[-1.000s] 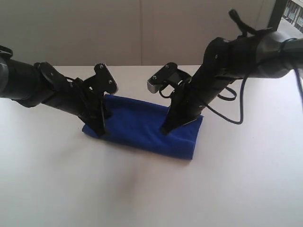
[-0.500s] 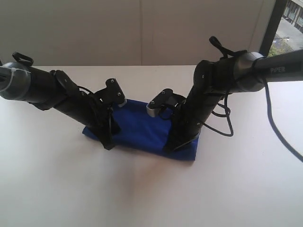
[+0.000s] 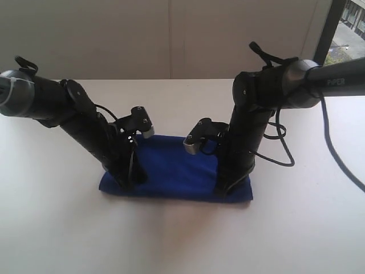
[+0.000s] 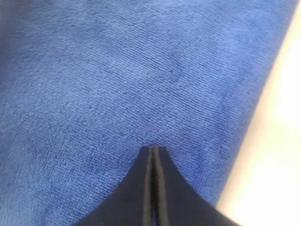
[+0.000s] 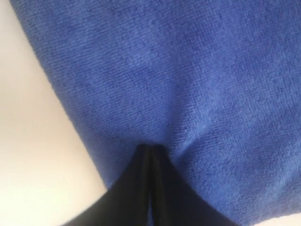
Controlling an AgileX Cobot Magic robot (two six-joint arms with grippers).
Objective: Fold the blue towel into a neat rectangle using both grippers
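Left gripper (image 3: 130, 181), jaws pressed together, tips down on the blue towel (image 3: 177, 168) near its left end. Right gripper (image 3: 223, 191) is clamped too, tips near the towel's right end. The towel lies flat on the white table (image 3: 182, 245), its long axis running from one gripper to the other. The wrist views show the shut seams, left (image 4: 154, 149) and right (image 5: 147, 148), while the exterior view gives the towel's whole outline.
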